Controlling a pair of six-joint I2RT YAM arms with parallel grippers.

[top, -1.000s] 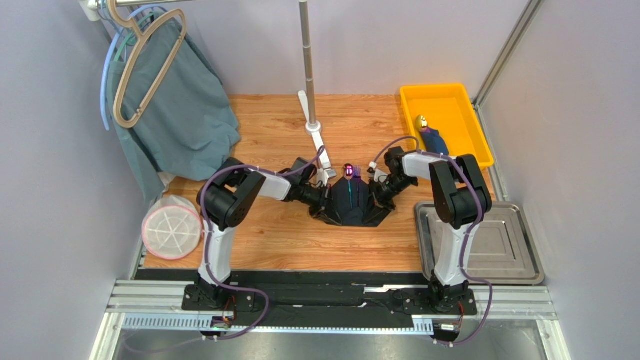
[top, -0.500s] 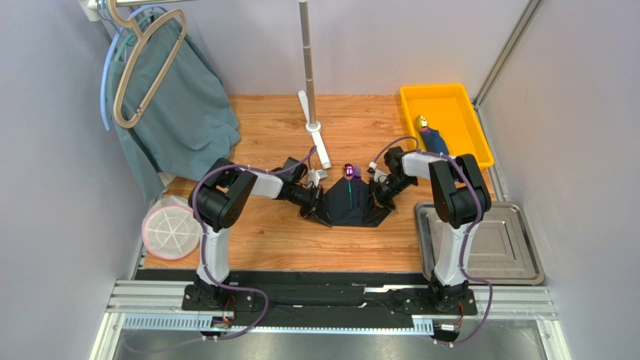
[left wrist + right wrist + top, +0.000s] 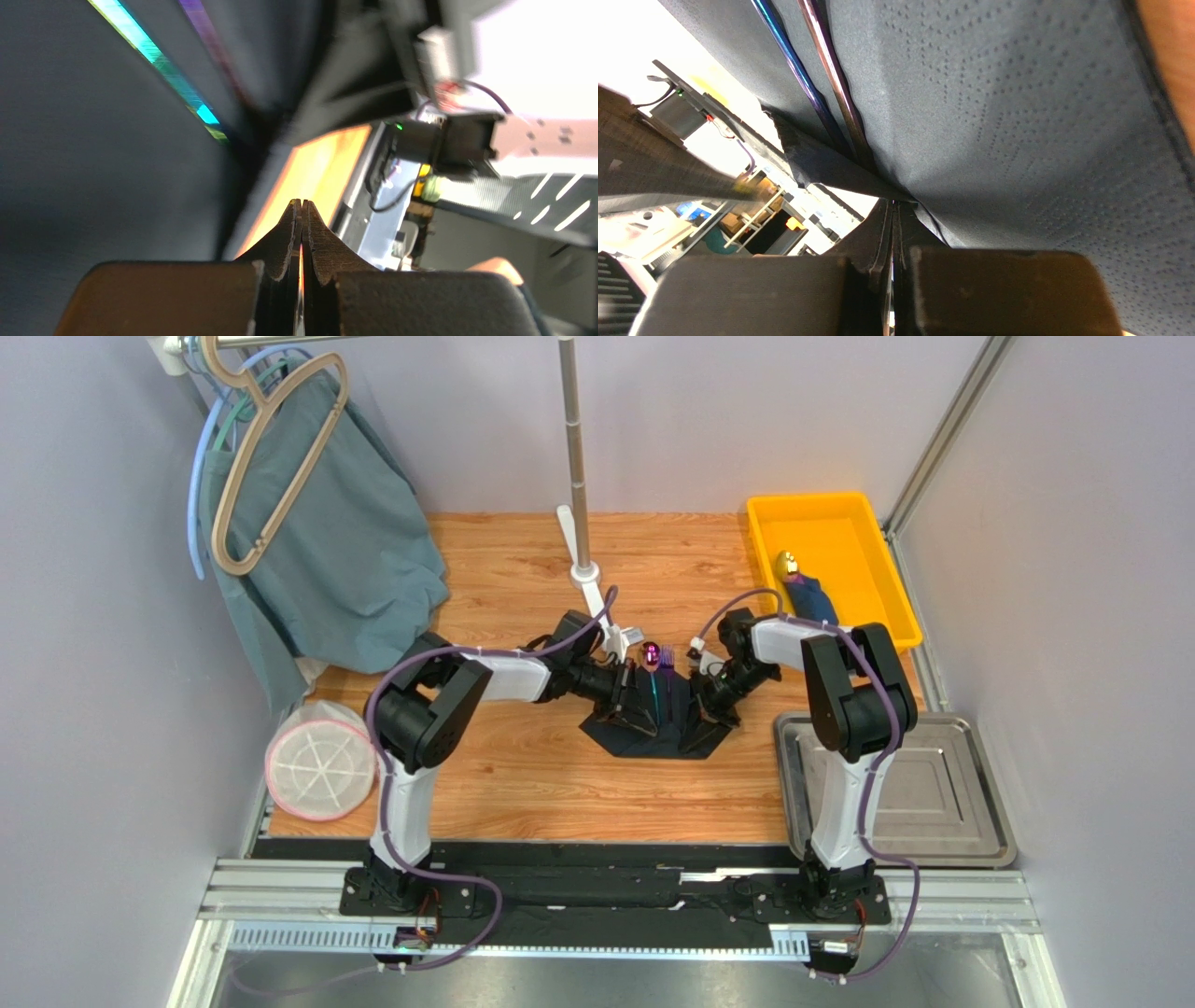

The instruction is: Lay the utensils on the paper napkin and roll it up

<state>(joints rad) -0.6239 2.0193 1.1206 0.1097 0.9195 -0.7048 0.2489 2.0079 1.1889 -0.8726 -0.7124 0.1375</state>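
- Your right gripper [image 3: 893,204] has its tips pressed together on a folded edge of the paper napkin [image 3: 1032,154].
- Your left gripper [image 3: 302,207] is also pressed together above the napkin; it does not pinch the sheet.
- The utensils [image 3: 823,84] lie on the napkin.
- The napkin sits mid-table [image 3: 491,773], between both arms.

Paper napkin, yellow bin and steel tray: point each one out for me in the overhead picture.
paper napkin [image 3: 657,732], top external view, on its near flat part between the two grippers.
yellow bin [image 3: 828,543], top external view, on the bare floor at its far end.
steel tray [image 3: 943,798], top external view, on its bare bottom.
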